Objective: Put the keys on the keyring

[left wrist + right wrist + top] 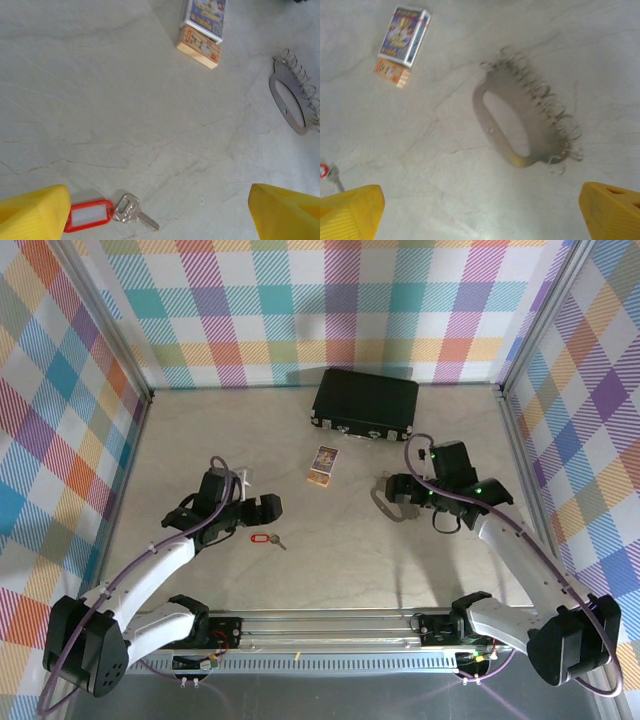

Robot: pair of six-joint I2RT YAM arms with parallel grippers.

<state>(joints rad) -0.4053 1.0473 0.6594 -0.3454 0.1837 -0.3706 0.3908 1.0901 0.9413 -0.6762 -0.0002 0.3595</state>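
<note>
Red-tagged, the keys (pixel 122 210) lie flat just in front of the left gripper (pixel 266 510), long axis across its wide-open, empty jaws. The keyring (pixel 486 129) lies farther right, under the right gripper (pixel 398 492), which is also spread open.

Bright, even light from above; soft shadow behind the black case (pixel 365 404). Right wrist view slightly blurred around the keyring (pixel 506 85), possibly motion.

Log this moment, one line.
left hand open, near keys | right hand open, above keyring | keys lying apart from keyring
</note>
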